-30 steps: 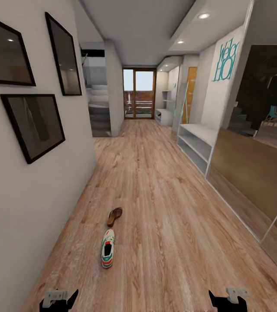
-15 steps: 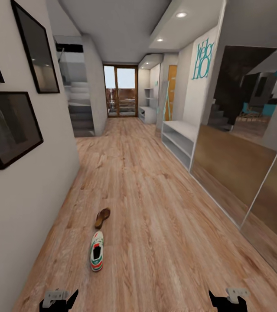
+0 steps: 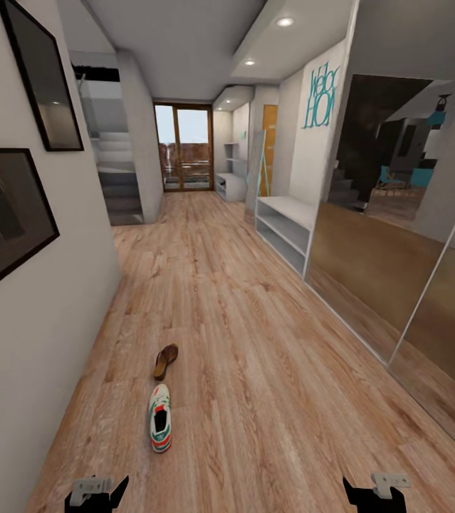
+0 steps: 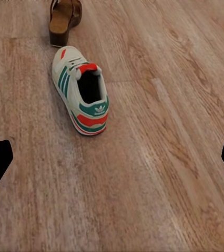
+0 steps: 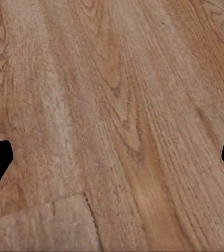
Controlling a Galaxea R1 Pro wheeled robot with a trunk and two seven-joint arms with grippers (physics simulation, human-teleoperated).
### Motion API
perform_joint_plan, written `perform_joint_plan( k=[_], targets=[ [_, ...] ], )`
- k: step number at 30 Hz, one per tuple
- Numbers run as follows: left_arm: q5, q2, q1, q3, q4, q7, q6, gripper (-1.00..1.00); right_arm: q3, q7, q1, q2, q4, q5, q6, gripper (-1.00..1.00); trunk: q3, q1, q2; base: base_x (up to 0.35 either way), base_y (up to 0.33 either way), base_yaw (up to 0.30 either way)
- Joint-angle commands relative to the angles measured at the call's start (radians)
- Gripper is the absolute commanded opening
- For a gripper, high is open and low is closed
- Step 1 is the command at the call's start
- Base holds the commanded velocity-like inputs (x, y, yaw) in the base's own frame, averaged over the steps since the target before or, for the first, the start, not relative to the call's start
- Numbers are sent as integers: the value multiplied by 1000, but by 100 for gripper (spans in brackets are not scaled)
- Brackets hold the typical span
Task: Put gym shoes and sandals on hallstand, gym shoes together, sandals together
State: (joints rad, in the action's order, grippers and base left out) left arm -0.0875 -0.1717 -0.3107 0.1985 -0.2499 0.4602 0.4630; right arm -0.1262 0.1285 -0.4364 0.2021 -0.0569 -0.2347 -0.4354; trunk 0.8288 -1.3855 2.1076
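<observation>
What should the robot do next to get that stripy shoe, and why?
Probably roll a little closer and lower the left gripper toward the gym shoe. The shoe lies on the corridor floor ahead on the robot's left, with a sandal just beyond it. Both grippers look open and hold nothing, and the left wrist view already looks at the shoe's heel.
</observation>
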Motion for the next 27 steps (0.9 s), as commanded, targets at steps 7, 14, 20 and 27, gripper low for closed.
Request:
perform_joint_plan(
  k=[7,14,20,27],
  targets=[
    [-9,0,-1,2,1,9,-1,100,-7,5,-1,0,0,-11,-3,100,1,0,0,20,18,-4],
    [-8,1,-1,2,1,9,-1,100,-8,5,-1,0,0,-11,-3,100,1,0,0,182,147,0],
    [-8,1,-1,2,1,9,-1,100,-8,5,-1,0,1,-11,-3,100,1,0,0,69,34,0],
    [-8,0,-1,2,1,9,-1,100,-9,5,-1,0,1,-9,-3,100,1,0,0,0,0,0]
  ],
)
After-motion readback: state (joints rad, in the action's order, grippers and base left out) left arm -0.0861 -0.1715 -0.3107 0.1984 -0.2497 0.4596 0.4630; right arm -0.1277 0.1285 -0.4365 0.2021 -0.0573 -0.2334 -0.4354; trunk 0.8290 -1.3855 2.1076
